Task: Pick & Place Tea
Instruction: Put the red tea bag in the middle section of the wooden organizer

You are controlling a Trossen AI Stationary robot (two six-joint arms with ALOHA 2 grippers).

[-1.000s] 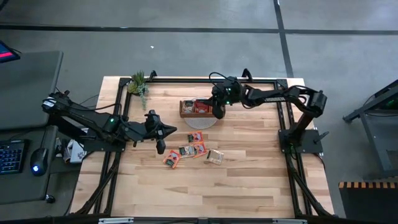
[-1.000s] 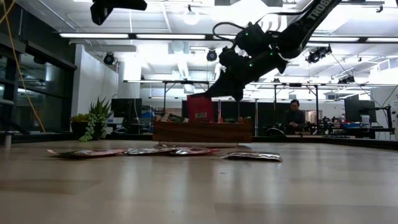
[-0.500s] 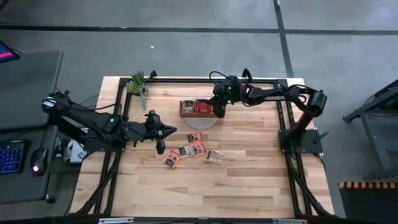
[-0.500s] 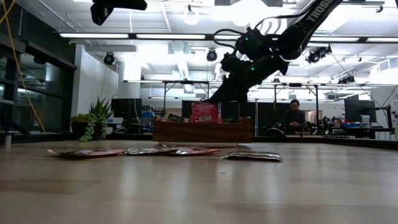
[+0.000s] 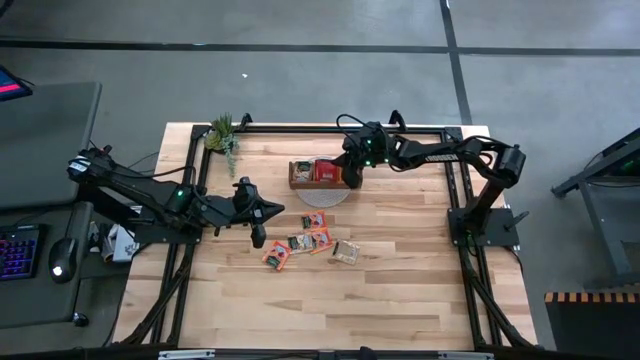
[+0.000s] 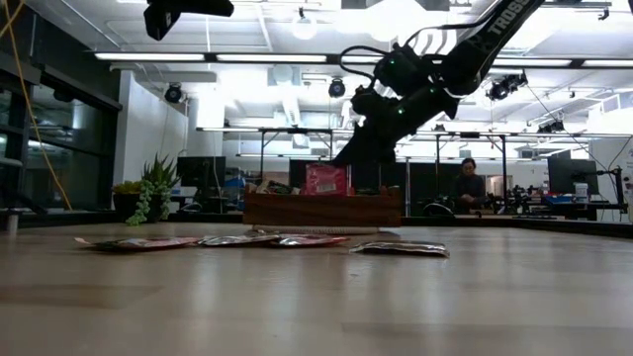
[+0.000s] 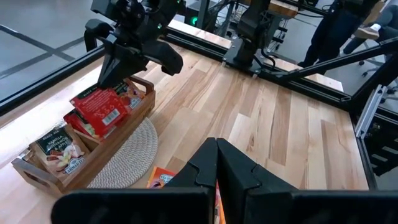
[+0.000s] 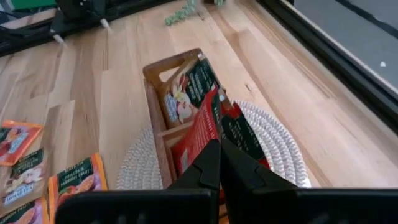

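The right gripper [image 5: 352,180] has its fingers pressed together above the brown wooden tray [image 5: 296,176]. A flat red tea sachet [image 7: 99,107] is held between the fingers, being lowered into the tray. More flat tea sachets [image 5: 306,243] lie on the wooden table [image 5: 400,280]. The left gripper [image 5: 259,238], fingers shut and empty, hangs beside them.

Not much lettering can be made out from where I stand. High on the right arm [image 6: 499,22], well above its pincer, pale capitals run along the link and read as the start of "TROSS", cut off by the frame edge. The tea sachets [image 7: 99,109] just below that pincer carry pale printed labels and a barcode, but the print is too small to read.
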